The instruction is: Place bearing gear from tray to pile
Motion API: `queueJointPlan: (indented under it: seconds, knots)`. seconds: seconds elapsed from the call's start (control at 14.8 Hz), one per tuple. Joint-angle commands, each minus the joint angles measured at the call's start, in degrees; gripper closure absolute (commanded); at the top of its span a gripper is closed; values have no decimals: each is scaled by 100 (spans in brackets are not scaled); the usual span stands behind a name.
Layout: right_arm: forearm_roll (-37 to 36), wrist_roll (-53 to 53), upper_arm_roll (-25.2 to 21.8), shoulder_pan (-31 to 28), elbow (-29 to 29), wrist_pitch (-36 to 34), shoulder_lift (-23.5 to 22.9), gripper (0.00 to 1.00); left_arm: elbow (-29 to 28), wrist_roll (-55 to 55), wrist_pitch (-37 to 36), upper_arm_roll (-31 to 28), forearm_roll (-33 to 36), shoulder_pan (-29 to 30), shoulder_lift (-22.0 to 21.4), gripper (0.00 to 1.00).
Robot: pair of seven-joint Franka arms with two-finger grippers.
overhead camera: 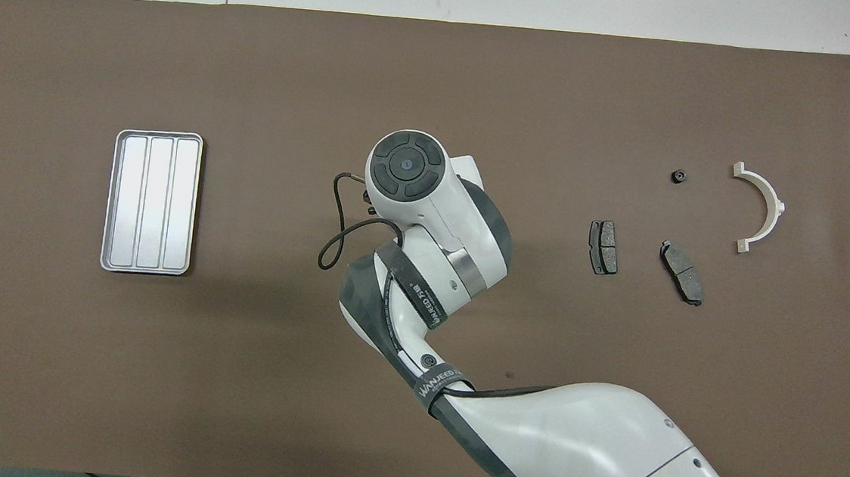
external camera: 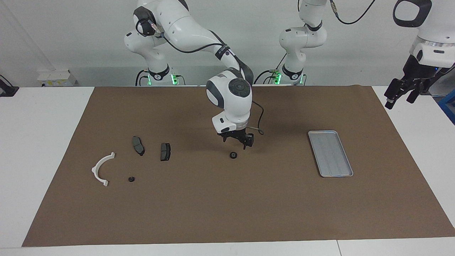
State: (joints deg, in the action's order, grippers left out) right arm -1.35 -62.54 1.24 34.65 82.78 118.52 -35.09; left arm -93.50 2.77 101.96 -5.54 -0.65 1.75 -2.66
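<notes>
While your right arm reached out over the middle of the brown mat (external camera: 227,213), its wrist blocked the overhead view: the right gripper (external camera: 237,141) and the small black ring-shaped bearing gear (external camera: 233,155) under it could not be seen from above at all. Only the facing view showed them. The upper parts of both arms were cut off at the top of that view. On the black strap around the right arm's forearm you could read "WANJEED" in white letters; a second strap nearer the wrist carried the same lettering, only partly legible.

Your right gripper hovered just above that bearing gear with its fingers spread apart, empty and clear of the gear, which lay on the mat near the middle. A second small black bearing gear (external camera: 131,179) sat toward the right arm's end of the mat, just beside the white half-ring plastic bracket (external camera: 101,169) and farther from the robots than the two dark grey brake pads (external camera: 152,148).

The flat rectangular silver metal tray (external camera: 330,153), ribbed and rimmed, lay toward the left arm's end of the mat with nothing in it. Your left gripper (external camera: 401,94) was moving, raised over that end's table edge, open and empty.
</notes>
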Motion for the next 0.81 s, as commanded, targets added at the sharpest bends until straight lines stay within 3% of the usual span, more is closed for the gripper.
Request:
queueJointPlan:
  seconds: [0.0,0.13,0.34,0.47,0.61,0.74]
  knots:
    - [100,13,-10,-133,-122,285,-173,0,-517,-57,-553,176,38,-209,-409,0]
    - [117,40,-1,-151,-122,425,-305,0,-905,-127,-773,220,38,-271,-630,0]
    - [135,145,8,-151,-25,523,-314,0,-942,-145,-687,299,38,-649,-640,0]
    - [144,145,8,-107,45,558,-331,0,-1186,-163,-320,308,38,-676,-709,0]
    - [126,232,8,-107,142,567,-331,0,-1887,-119,347,326,21,-711,-1033,0]
    - [126,312,8,-116,238,611,-331,0,-2023,-162,535,317,21,-676,-1097,0]
